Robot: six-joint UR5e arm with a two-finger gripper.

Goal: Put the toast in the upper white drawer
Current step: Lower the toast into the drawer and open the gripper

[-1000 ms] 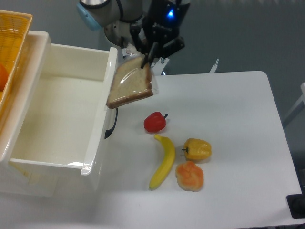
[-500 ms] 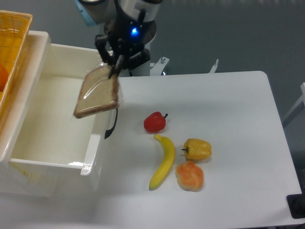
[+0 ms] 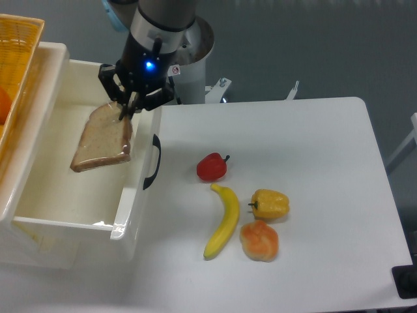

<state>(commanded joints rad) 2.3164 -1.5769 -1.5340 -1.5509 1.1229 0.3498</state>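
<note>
- Since the earlier frames, the toast (image 3: 102,139) has been carried leftward from above the drawer's front wall to a spot over the open drawer (image 3: 45,195), and the gripper (image 3: 125,107) has been shifted left with it.
- The toast is held clear of the drawer floor, hanging below the gripper and pinched at its upper right corner.
- Its long axis is run from that upper right corner down to the lower left, so that the slice is seen tilted, with its broad tan face turned toward the camera.
- The lower crust edge is seen as a darker brown band, pointed down and to the left, toward the drawer's inside.
- The fingers are closed narrowly on the wrapped slice; a blue light is seen on the wrist above them.
- The black handle (image 3: 152,163) is seen on the drawer's front wall, just right of the toast.
- An orange basket (image 3: 16,49) is set at the upper left, beside the drawer's far wall.
- On the table (image 3: 313,163), well apart from the drawer, a red pepper (image 3: 212,167), a banana (image 3: 223,220), a yellow pepper (image 3: 270,204) and an orange pastry (image 3: 259,240) are laid near one another.
- The banana is laid lengthwise, its stem end near the red pepper.
</note>
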